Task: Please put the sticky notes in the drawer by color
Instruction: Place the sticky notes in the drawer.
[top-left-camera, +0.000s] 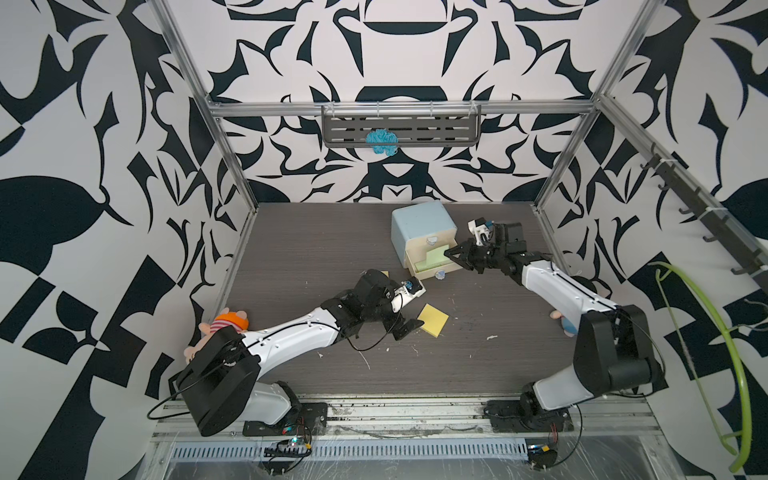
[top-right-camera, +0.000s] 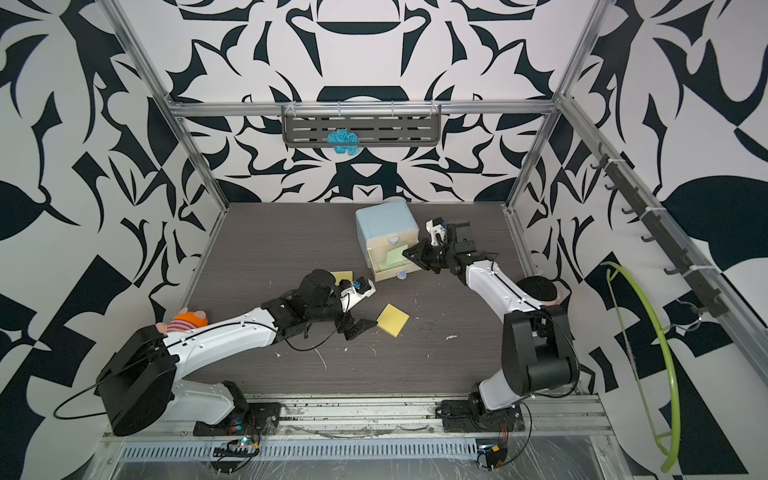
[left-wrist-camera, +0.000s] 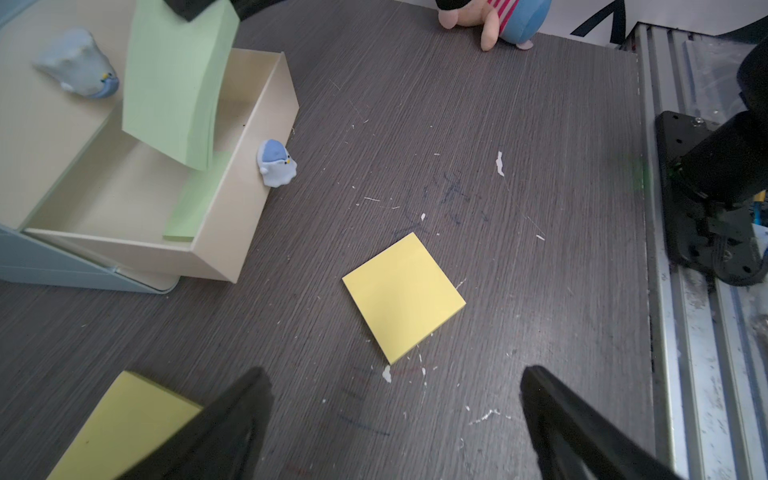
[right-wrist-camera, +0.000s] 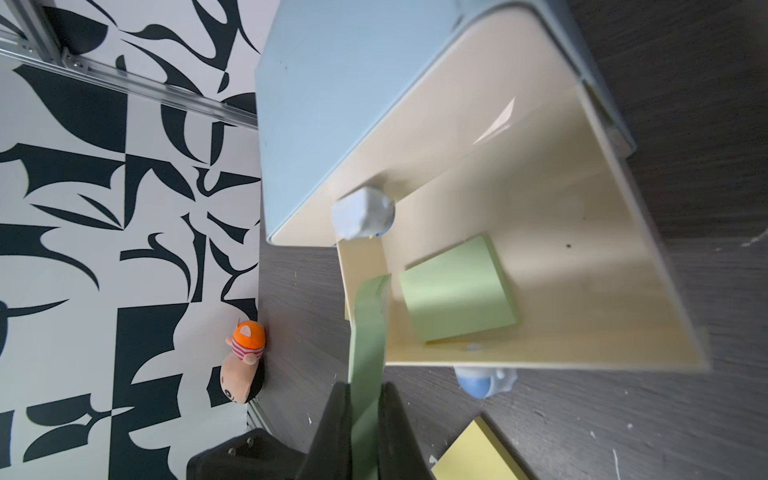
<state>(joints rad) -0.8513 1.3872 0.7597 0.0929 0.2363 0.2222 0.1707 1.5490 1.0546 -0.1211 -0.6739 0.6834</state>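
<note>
Pinching a light green pad (right-wrist-camera: 368, 328) edge-on between closed fingers, the right gripper (right-wrist-camera: 365, 399) is held over the pulled-out tray (left-wrist-camera: 216, 257) of the drawer chest (top-left-camera: 419, 224), presumably so that green is dropped onto green. One green pad (right-wrist-camera: 457, 291) is seen lying inside the tray, and nothing else. The left gripper (left-wrist-camera: 395, 374) is spread wide, low over the table and facing a loose yellow pad (left-wrist-camera: 403, 295), likely next. A second yellow pad (left-wrist-camera: 124, 415) lies near. Pink pads are not seen.

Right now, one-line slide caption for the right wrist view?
Right gripper holds a green pad over the open drawer, where another green pad lies; a yellow pad sits on the table.
</note>
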